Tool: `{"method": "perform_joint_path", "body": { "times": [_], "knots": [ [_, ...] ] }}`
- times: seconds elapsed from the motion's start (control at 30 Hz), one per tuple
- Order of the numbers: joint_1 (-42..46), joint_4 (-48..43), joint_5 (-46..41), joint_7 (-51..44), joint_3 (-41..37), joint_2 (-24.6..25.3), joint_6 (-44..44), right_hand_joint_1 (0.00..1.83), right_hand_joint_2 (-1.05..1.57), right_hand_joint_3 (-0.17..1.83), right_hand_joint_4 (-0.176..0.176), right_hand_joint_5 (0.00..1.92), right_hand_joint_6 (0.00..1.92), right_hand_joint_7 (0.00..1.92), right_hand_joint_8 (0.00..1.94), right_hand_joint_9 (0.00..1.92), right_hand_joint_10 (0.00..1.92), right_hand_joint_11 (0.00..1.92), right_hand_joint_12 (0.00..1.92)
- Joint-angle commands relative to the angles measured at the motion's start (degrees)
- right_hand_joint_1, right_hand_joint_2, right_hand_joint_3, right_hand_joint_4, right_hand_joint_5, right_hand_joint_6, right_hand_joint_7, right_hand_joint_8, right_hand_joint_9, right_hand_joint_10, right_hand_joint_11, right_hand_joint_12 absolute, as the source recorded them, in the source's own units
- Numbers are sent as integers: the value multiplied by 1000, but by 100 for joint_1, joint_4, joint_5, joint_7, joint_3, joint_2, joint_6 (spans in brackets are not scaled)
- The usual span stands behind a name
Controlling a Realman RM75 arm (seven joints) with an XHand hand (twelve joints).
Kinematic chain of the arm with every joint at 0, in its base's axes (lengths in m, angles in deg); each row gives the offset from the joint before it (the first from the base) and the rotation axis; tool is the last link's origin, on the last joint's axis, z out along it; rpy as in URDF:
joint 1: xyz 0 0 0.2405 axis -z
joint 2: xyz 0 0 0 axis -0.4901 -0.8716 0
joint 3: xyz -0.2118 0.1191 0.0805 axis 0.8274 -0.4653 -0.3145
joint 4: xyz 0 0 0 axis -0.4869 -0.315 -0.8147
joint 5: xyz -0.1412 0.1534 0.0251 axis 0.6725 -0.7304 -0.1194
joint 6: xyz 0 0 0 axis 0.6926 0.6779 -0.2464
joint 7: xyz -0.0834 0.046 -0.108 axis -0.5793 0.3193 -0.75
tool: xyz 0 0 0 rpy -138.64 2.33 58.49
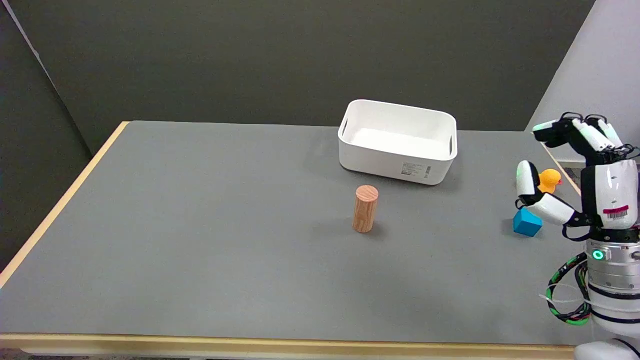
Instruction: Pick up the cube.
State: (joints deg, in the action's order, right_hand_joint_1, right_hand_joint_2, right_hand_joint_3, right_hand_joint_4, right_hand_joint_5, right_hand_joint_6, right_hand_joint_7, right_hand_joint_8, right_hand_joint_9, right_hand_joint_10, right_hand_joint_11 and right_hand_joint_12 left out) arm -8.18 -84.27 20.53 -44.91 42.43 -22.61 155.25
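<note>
1. Hovering at the worktop's [200,240] right edge, the robot hand [575,175] is spreading its fingers, holding nothing.
2. The blue cube [527,222] is sitting just below its thumb, beside an orange duck [549,180].
3. A wooden cylinder [365,208] is standing before a white bin [397,160].
</note>
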Motion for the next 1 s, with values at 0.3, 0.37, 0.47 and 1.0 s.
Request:
{"method": "perform_joint_path", "body": {
  "times": [0.3,0.37,0.47,1.0],
  "knots": [
    [918,221,-1138,-540,6,56,-145,713,763,886,-3,475,1034,643,869,575,1246,279,1477],
    [980,279,-1358,-553,82,84,-158,708,761,886,-3,463,1012,624,836,553,1227,263,1462],
    [1069,322,-1695,-644,128,108,-204,686,741,898,3,430,912,561,721,480,1145,215,1409],
    [847,498,-2394,-863,575,31,-1380,694,652,930,1,323,594,411,530,317,942,135,1352]
  ]
}}
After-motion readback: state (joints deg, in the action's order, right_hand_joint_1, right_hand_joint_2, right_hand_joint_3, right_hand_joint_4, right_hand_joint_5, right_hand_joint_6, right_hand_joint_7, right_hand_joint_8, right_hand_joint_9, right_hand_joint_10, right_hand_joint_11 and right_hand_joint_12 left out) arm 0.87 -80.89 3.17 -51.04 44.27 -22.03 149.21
